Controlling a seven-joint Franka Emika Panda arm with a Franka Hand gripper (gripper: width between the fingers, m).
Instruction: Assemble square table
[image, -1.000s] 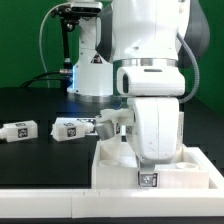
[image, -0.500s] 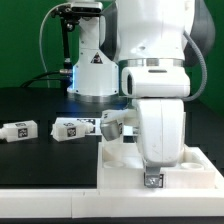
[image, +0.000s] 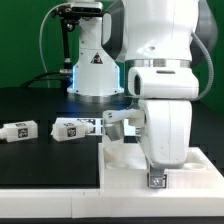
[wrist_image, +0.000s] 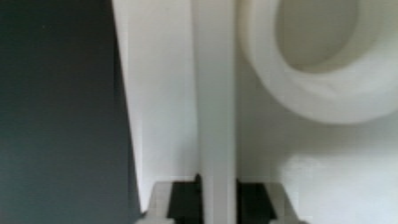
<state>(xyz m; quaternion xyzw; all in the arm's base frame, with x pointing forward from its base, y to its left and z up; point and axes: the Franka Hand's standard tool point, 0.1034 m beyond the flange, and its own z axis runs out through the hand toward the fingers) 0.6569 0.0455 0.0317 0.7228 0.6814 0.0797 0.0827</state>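
Observation:
The square table top (image: 122, 168) lies at the exterior view's lower right, a white tray shape with a raised rim. My gripper (image: 156, 172) reaches down onto its front rim and is mostly hidden by the white hand. In the wrist view my gripper (wrist_image: 214, 202) is shut on the thin upright rim (wrist_image: 214, 90), with a dark pad on each side. A round corner socket (wrist_image: 329, 45) lies beside it. Two tagged white legs (image: 20, 131) (image: 70, 127) lie on the black table to the left. A third tagged leg (image: 113, 124) shows partly behind the arm.
The white robot base (image: 95, 72) with a blue light stands at the back. A white ledge (image: 50, 196) runs along the front edge of the black table. Dark cables hang at the back left.
My arm and the table top have slid together toward the exterior view's right. The third leg by the arm has shifted right too. The two legs on the left have not moved.

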